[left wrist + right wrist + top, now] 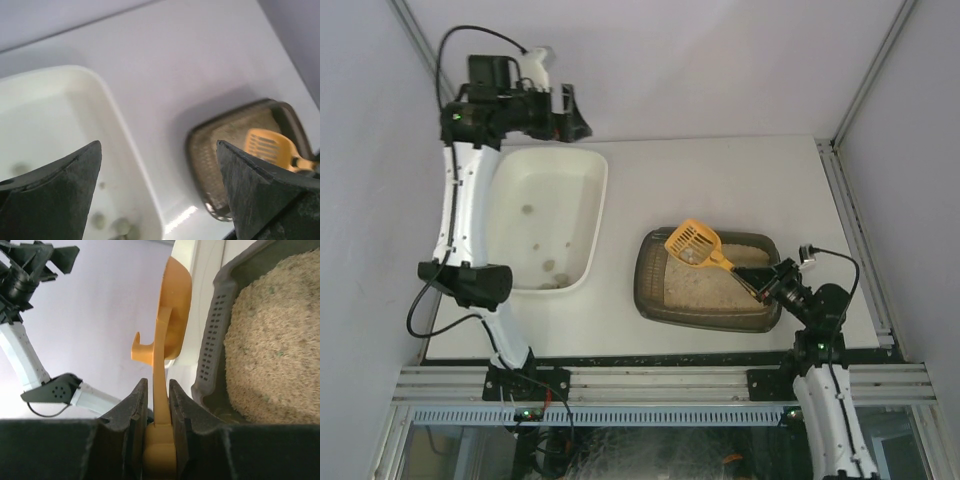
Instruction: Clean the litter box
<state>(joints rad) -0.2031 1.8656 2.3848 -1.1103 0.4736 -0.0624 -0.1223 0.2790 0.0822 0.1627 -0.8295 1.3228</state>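
Observation:
The litter box (652,290) is a dark grey-brown tray at the table's right, with beige litter (705,288) inside. My right gripper (757,283) is shut on the handle of an orange slotted scoop (692,243). The scoop's head hangs over the box's far left corner, with greyish bits in it. In the right wrist view the handle (161,390) is pinched between the fingers (135,405), beside the box's perforated rim (215,335). My left gripper (578,115) is open and empty, high above the far end of the white tub. Its wrist view looks down on the litter box (212,150) and the scoop (270,147).
A white plastic tub (600,200) stands left of the litter box, with a few grey lumps (552,268) on its floor. Its rim (115,115) also shows in the left wrist view. White walls close off the back and sides, and a metal rail (660,380) runs along the near edge.

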